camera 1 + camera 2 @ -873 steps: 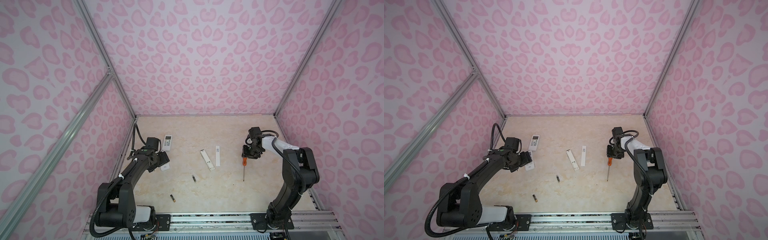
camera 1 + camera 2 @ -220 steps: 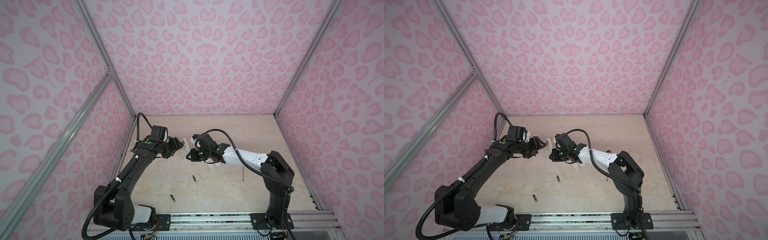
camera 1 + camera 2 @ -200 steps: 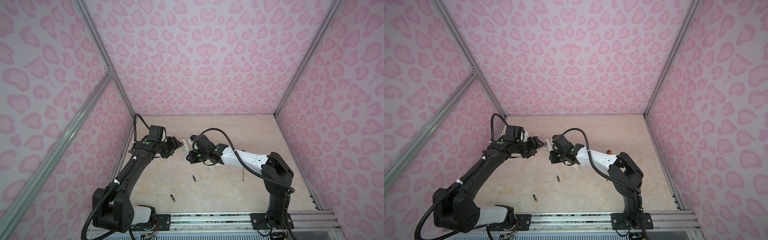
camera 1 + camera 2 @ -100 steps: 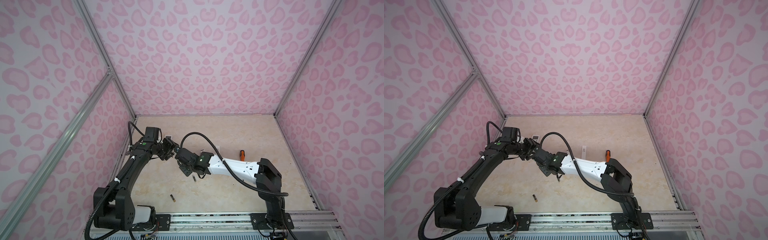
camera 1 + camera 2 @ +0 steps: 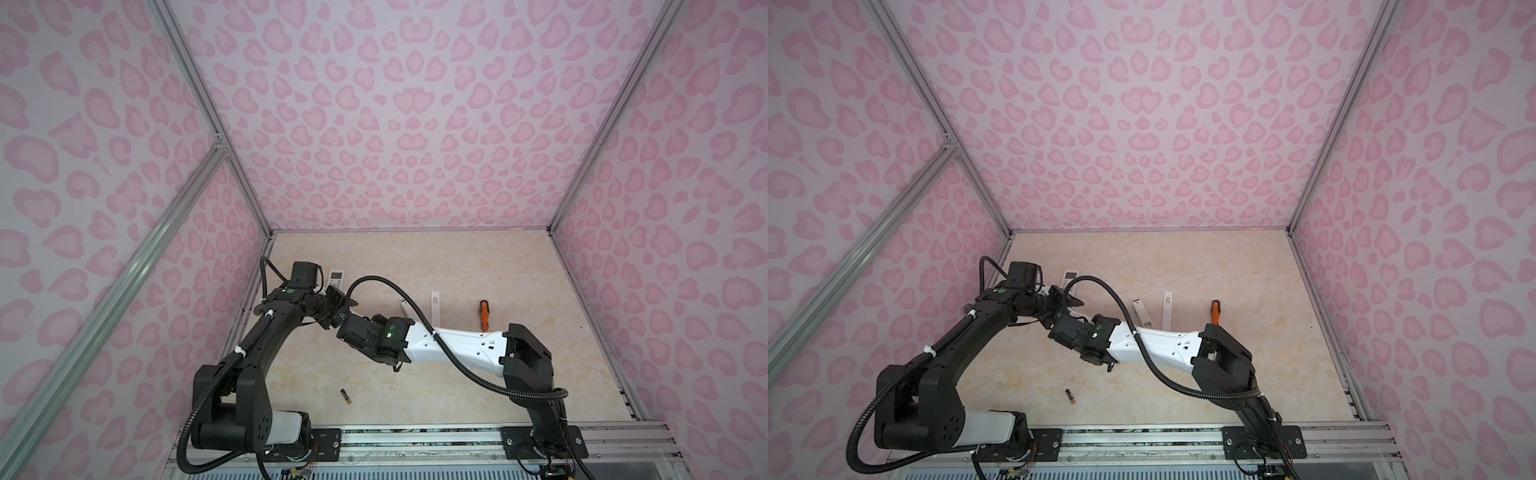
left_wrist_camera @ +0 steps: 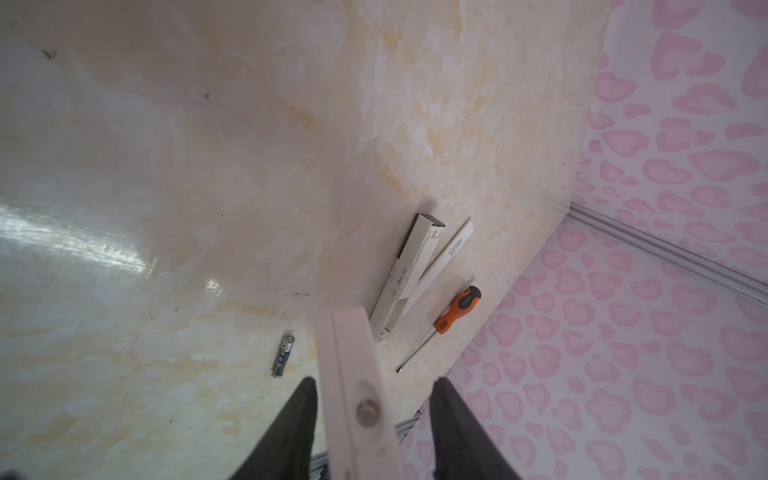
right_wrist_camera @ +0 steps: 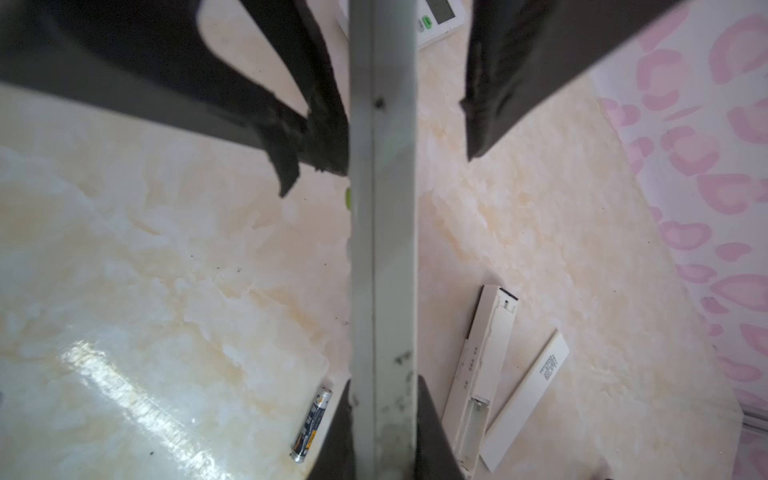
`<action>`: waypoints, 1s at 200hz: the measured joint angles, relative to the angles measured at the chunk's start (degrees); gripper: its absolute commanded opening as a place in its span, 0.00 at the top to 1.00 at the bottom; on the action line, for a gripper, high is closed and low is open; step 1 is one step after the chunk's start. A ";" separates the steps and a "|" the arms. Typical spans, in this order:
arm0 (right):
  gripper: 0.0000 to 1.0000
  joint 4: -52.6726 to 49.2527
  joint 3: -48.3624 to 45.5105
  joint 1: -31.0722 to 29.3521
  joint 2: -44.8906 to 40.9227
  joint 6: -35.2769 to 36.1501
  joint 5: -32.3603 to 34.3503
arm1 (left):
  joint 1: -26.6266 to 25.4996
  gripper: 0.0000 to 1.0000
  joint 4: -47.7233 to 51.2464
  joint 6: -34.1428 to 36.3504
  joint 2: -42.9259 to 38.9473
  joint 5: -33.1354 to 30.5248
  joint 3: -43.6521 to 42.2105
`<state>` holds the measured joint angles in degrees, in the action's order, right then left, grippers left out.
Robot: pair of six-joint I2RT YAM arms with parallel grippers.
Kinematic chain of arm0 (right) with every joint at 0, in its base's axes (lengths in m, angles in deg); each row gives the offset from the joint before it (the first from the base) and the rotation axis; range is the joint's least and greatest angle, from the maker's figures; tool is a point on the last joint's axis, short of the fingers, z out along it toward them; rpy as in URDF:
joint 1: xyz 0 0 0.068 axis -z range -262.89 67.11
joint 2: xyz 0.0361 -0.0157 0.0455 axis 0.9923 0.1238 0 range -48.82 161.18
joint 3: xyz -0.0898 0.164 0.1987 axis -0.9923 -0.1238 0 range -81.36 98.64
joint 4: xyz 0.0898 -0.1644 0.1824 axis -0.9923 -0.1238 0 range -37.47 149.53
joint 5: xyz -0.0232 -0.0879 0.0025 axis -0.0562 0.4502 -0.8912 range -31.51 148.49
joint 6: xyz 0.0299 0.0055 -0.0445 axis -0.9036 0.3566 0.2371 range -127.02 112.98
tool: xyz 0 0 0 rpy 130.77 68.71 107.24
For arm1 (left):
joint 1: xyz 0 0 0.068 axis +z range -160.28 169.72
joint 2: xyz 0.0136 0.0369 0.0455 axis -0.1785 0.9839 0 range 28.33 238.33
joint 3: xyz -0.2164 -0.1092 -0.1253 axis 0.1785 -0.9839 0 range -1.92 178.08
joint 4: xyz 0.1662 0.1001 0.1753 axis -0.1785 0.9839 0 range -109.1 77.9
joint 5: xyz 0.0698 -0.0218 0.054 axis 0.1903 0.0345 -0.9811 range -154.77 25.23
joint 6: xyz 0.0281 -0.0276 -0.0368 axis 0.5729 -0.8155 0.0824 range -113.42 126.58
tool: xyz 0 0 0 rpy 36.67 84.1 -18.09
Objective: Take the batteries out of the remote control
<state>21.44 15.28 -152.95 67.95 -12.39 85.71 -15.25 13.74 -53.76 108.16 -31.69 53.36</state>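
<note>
- Grip: white remote (image 7: 382, 249) is clamped at one end by right claw (image 7: 382, 380), above counter (image 7: 166, 249).
- Left claw (image 6: 374, 380) is spread around the same remote; one finger touching, the other apart.
- One battery (image 7: 311, 424) is seen lying on counter just beside opened slim remote (image 7: 482, 370) and cover strip (image 7: 525, 397).
- Second battery (image 5: 345, 402) is seen near front rail (image 5: 415, 432).
</note>
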 measured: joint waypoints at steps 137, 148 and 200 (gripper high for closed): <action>0.45 0.85 -0.17 3.80 -10.86 -10.14 -5.01 | 1.77 0.96 -4.92 1.55 2.75 4.37 3.19; 0.46 2.38 -2.19 4.83 -12.92 -12.55 -6.43 | 2.05 0.96 -5.99 2.95 2.89 4.70 4.35; 0.48 13.25 -14.99 16.00 -21.49 -27.89 -22.82 | 2.29 0.97 -17.49 4.83 -1.68 4.90 0.61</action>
<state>34.69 0.28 -136.95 46.47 -40.28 62.90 -12.96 -3.75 -48.93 106.48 -26.79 53.98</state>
